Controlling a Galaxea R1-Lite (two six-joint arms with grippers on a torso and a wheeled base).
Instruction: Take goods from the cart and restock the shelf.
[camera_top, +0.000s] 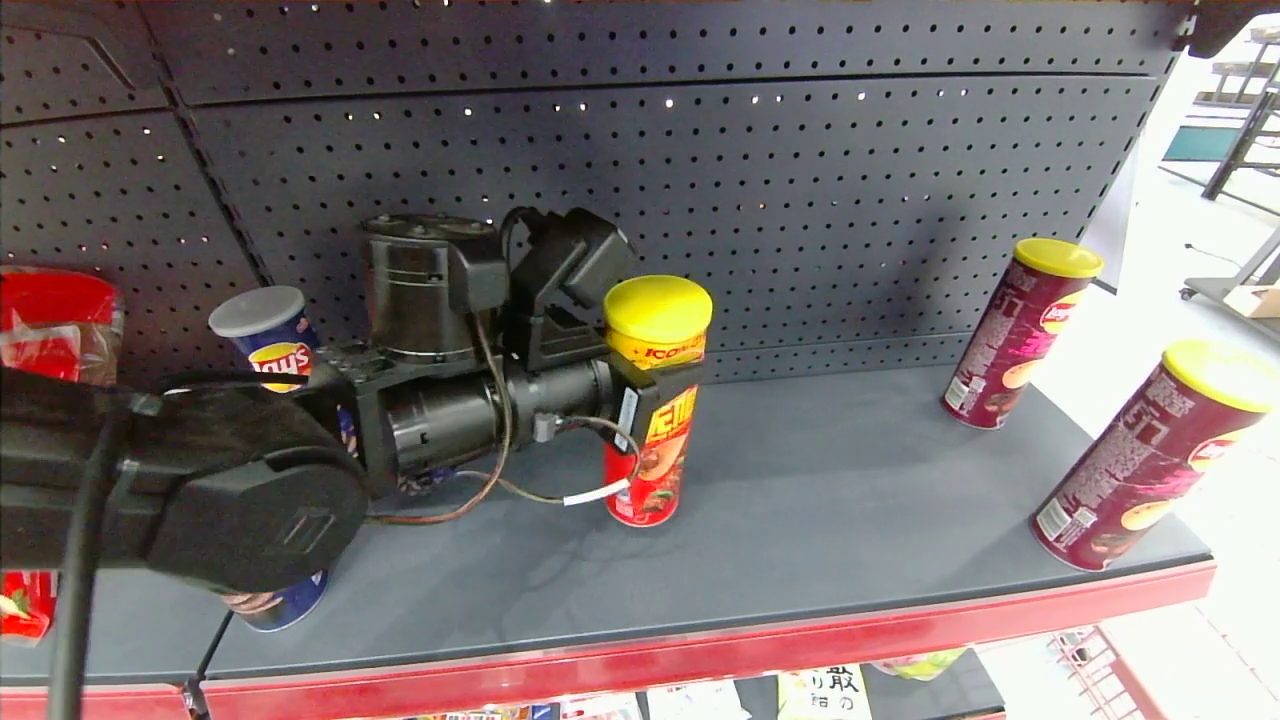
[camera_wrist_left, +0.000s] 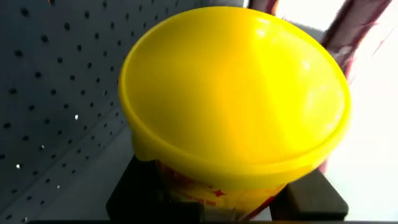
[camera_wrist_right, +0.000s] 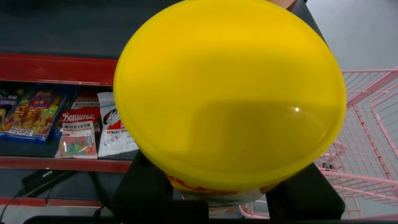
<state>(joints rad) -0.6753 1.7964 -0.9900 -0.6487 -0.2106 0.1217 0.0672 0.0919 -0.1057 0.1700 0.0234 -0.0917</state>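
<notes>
Left fingers (camera_top: 668, 385) gripping red can (camera_top: 650, 485), upright, lid up

Glossy printed can (camera_top: 655, 480) with smooth yellow plastic lid (camera_top: 657, 305); matt grey metal shelf (camera_top: 850, 500).

Red can (camera_top: 655, 420) with yellow lid upright mid-frame on the grey shelf (camera_top: 800, 520); maroon can (camera_top: 1015, 335) right of it, second maroon can (camera_top: 1140, 460) far right, blue can (camera_top: 275, 345) left; another yellow-lidded can (camera_wrist_right: 230, 93) near the pink cart (camera_wrist_right: 367, 124)

Blue chip can (camera_top: 268, 335) half behind the left arm (camera_top: 200, 480), red packet (camera_top: 50, 320) cut by the edge, red chip can (camera_wrist_left: 236, 93) and right arm's can (camera_wrist_right: 230, 93) bodies mostly hidden under lids.
</notes>
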